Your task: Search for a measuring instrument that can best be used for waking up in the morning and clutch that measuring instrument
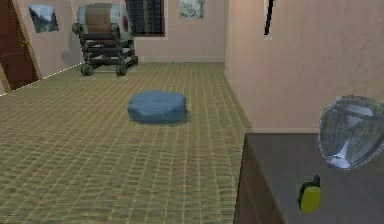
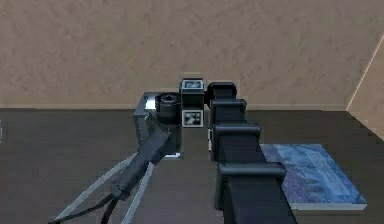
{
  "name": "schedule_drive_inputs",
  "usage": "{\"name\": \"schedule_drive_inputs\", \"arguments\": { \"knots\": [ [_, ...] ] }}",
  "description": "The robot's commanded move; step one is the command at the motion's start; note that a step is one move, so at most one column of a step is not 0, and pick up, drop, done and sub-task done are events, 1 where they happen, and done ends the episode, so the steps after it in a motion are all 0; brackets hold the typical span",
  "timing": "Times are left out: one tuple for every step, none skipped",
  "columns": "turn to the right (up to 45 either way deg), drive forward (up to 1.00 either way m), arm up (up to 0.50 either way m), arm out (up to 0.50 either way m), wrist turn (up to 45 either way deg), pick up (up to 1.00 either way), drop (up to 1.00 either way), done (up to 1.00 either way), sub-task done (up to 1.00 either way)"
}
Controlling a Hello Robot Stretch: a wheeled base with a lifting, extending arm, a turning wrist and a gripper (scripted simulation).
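No writing, number, label or sign can be read in either view. The nearest thing to print is the black marks on the two small white squares (image 2: 192,117) just beside the gripper (image 2: 100,203), at the root of its fingers. These marks are blocky patterns and form no legible letters or digits.
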Motion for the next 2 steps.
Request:
{"name": "schedule_drive_inputs", "arguments": {
  "knots": [
    [0.0, 0.0, 0.0, 0.0, 45.0, 0.0, 0.0, 0.0, 0.0],
    [0.0, 0.0, 0.0, 0.0, 45.0, 0.0, 0.0, 0.0, 0.0]
  ]
}}
